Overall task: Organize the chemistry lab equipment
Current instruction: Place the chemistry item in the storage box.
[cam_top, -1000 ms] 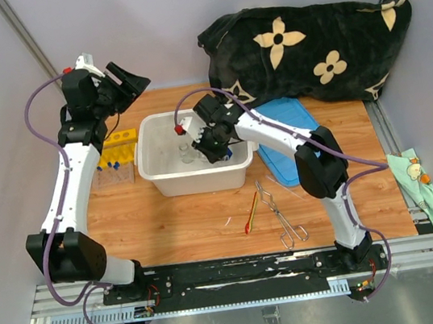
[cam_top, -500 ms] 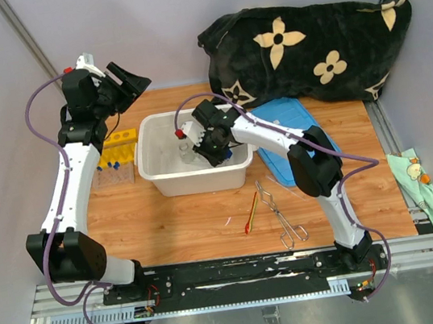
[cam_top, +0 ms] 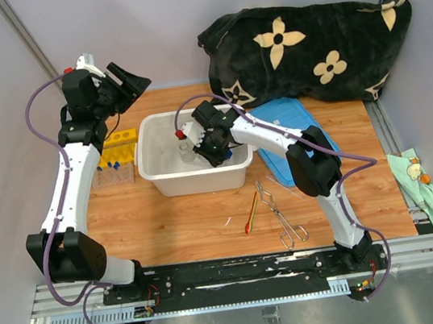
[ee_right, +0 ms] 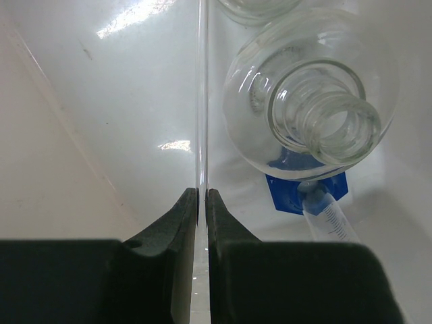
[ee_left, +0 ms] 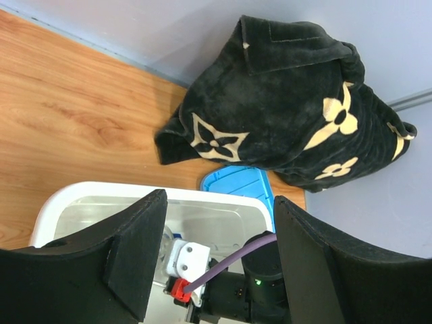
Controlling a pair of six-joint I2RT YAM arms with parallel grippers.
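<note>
In the right wrist view my right gripper (ee_right: 201,199) is shut on a thin clear glass rod (ee_right: 201,101) that runs straight ahead over the white tub's floor (ee_right: 101,101). To its right lie a round clear flask (ee_right: 317,108) and a blue-based measuring cylinder (ee_right: 331,219). From above, the right gripper (cam_top: 208,148) reaches down inside the tub (cam_top: 197,183). My left gripper (cam_top: 129,81) hangs open and empty, high over the table's back left; its wrist view (ee_left: 219,202) looks down on the tub's rim (ee_left: 101,192). The yellow rack (cam_top: 120,144) stands left of the tub.
Metal tongs (cam_top: 280,214) and a red-handled spatula (cam_top: 252,212) lie on the wood in front of the tub. A blue lid (cam_top: 287,115) lies right of it, the black flowered cloth (cam_top: 314,50) behind. A green rag (cam_top: 417,181) sits at the right edge.
The right arm shifted slightly left and deeper into the tub a second ago, then held still. The left arm has not moved.
</note>
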